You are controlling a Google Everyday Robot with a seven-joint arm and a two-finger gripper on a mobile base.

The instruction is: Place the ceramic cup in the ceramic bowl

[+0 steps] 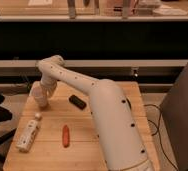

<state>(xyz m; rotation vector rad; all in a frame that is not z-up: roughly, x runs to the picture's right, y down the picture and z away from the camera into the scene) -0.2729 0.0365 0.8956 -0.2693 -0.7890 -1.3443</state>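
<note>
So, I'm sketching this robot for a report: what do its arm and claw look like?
The arm is a thick, smooth, off-white shell, rounded like a tube and narrowing toward a bulbous elbow joint. Small dark dots run along its side. No loose cables or lettering show. The claw, at the wooden table's far left, looks pale too; its details can't be made out.

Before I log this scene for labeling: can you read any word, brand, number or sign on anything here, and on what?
No text can be read anywhere.
White bottle: any label is too blurred to read.
Dark block, orange piece: no markings visible.
Items on the top shelf: too blurred to read.
Pincer, at the table's back left: no marking visible.
</note>
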